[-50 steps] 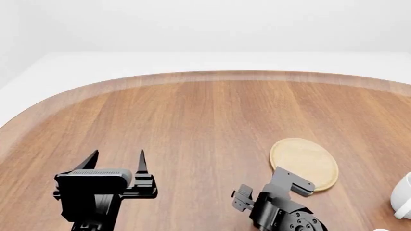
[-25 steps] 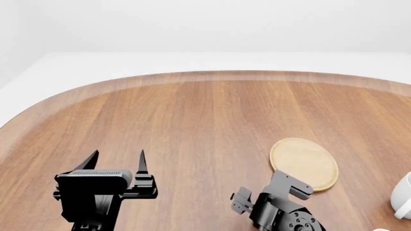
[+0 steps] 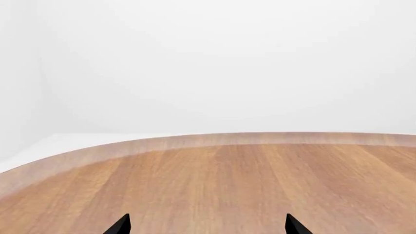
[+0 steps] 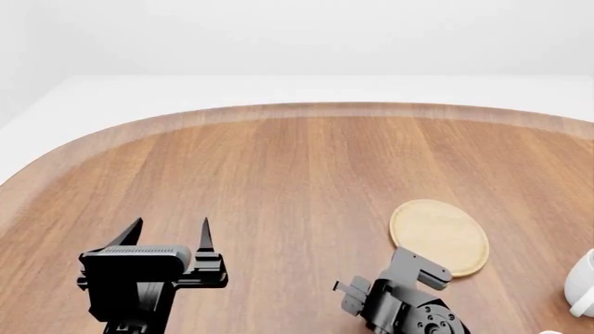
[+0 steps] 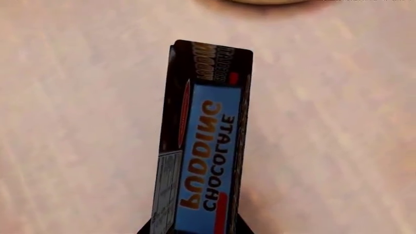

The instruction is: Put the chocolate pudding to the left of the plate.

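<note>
showing one chocolate pudding (image 5: pixel 201 146), one plate (image 4: pixel 439 236), one white mug (image 4: pixel 582 282)

"CHOCOLATE PUDDING" on the chocolate pudding (image 5: pixel 204 161)

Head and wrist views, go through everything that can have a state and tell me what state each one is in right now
left gripper: open, holding nothing, above the table.
right gripper: near the plate's left edge; whether open or shut cannot be told.
chocolate pudding: edge-on at the right gripper in its wrist view; hidden in the head view.
plate: flat on the table, nothing on it.
white mug: upright, cut off by the frame edge.
</note>
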Robot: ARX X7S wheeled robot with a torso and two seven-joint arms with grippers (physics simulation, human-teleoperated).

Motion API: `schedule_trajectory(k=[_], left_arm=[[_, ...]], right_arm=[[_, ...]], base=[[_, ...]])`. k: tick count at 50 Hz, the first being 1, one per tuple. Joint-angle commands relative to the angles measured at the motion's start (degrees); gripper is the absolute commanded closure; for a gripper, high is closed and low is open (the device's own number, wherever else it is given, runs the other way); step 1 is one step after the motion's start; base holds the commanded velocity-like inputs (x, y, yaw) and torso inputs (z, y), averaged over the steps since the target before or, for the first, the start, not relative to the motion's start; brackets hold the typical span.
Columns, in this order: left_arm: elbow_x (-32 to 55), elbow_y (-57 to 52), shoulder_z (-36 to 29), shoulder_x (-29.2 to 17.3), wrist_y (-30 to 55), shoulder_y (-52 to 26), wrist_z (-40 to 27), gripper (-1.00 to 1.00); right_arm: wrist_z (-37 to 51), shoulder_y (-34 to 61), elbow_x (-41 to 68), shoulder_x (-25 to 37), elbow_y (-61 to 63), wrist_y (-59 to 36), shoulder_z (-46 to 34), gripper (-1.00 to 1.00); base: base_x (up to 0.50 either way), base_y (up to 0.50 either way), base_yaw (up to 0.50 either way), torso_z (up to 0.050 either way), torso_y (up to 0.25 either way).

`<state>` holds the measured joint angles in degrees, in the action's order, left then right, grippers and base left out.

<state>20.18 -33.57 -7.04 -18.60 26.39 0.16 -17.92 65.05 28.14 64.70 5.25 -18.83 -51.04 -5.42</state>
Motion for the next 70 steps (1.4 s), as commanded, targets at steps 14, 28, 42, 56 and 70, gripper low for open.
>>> schedule_trajectory(k=[14,28,42,56,70], left_arm=[[0.77,-0.75,0.19,-0.5,0.11,0.03,-0.7,-1.0],[1.52,-1.39,0.31,-1.07,1.67,-1.26,-1.22,-1.0],[5.02,-2.95,-0.54,-2.6,17.19,-12.7,-4.03,-1.0],[8.84,11.49,-0.95,-0.72,27.8,-32.52,-2.13,-1.0],[5.31,39.17,-5.61,2.75,25.42,-49.42,2.93,-1.0]], right_arm=[[1.56,-2.69,4.96,4.85,17.89,-6.1,-5.56,1.0],[1.52,-0.42,9.02,7.53,22.84,-11.94,-7.78,1.0],[-2.43,10.56,10.54,8.28,13.86,-18.05,-11.15,1.0],[-9.48,26.9,5.06,7.0,-3.54,-21.04,-17.76,1.0],[-41.4,49.85,-12.44,-4.13,-49.13,-9.69,-34.79,1.0]], base=[[0.0,0.0,0.0,0.0,0.0],[0.0,0.0,0.0,0.0,0.0],[0.0,0.0,0.0,0.0,0.0],[0.0,0.0,0.0,0.0,0.0],[0.0,0.0,0.0,0.0,0.0]])
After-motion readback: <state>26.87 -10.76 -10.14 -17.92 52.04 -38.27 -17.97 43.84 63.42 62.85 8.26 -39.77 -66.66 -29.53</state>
